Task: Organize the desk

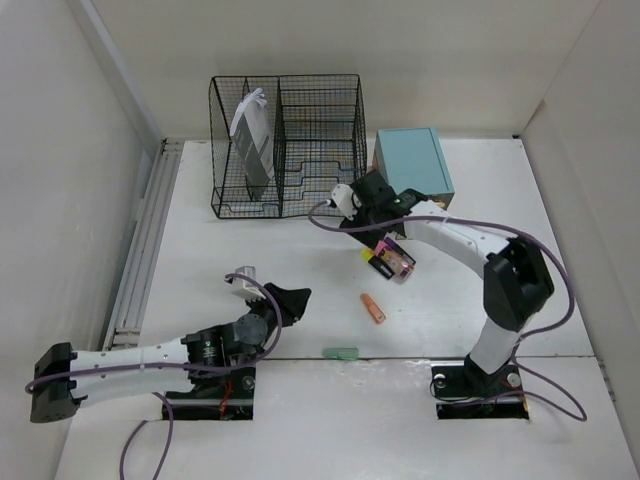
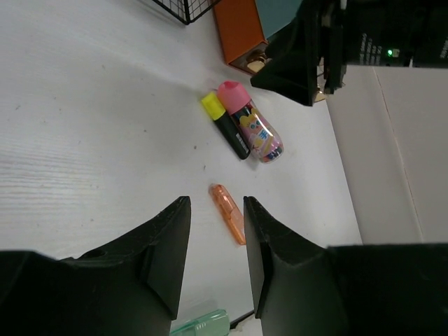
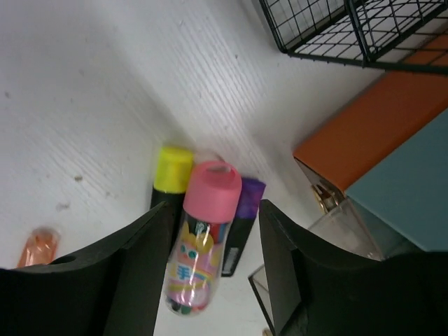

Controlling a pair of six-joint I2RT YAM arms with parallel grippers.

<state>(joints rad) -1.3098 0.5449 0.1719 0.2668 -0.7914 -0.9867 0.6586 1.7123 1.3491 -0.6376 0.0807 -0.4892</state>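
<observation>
The white desk (image 1: pixel 200 250) carries a pink-capped clear tube (image 1: pixel 397 262) lying between a yellow-capped marker (image 3: pixel 171 175) and a purple-capped marker (image 3: pixel 245 210). My right gripper (image 1: pixel 388 240) hovers over them, open, with the tube (image 3: pixel 203 238) between its fingers (image 3: pixel 143 238) and a gap on each side. A small orange object (image 1: pixel 373 308) lies mid-desk. My left gripper (image 1: pixel 297 300) is open and empty. In the left wrist view (image 2: pixel 215 238) the orange object (image 2: pixel 228 213) lies just beyond its fingertips. A pale green piece (image 1: pixel 340 352) lies at the near edge.
A black wire rack (image 1: pixel 290 150) at the back holds a grey booklet (image 1: pixel 252 140). A teal-topped drawer box (image 1: pixel 412 160) with an orange side (image 3: pixel 364 133) stands right of it, close to the markers. White walls enclose the desk.
</observation>
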